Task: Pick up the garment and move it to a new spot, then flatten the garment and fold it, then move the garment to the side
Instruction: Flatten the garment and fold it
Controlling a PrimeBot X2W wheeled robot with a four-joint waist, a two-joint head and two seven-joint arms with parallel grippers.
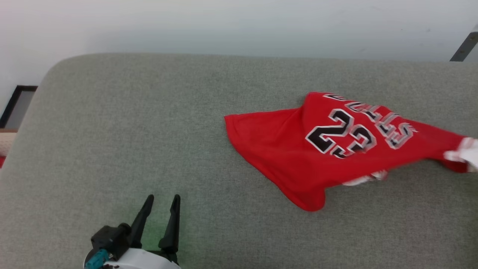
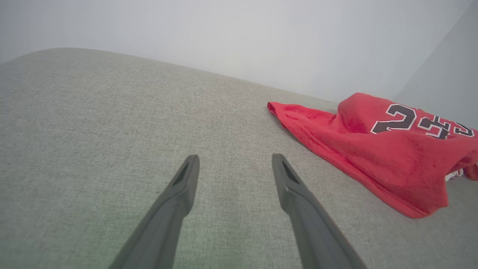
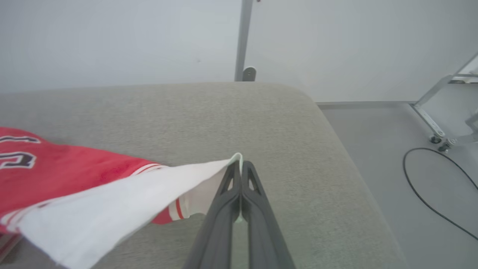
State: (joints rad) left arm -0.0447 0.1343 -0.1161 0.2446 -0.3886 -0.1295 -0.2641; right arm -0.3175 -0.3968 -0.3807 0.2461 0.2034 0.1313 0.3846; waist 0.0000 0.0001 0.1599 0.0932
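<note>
- Red garment (image 1: pixel 298 157) is lying rumpled on the grey bench (image 1: pixel 149 123), toward its right, number side showing.
- Right claw (image 3: pixel 241 164) is clamping the white sleeve (image 3: pixel 112 201).
- Left claw (image 1: pixel 163 197) is hovering spread wide, holding nothing.

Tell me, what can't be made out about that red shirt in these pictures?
- Head view: the garment runs off the right edge, and its white sleeve there is blurred.
- Left wrist view: the right edge cuts off the garment past its number.
- Right wrist view: the white sleeve covers the cloth beneath, and the right gripper, shut, hides how much it pinches.
</note>
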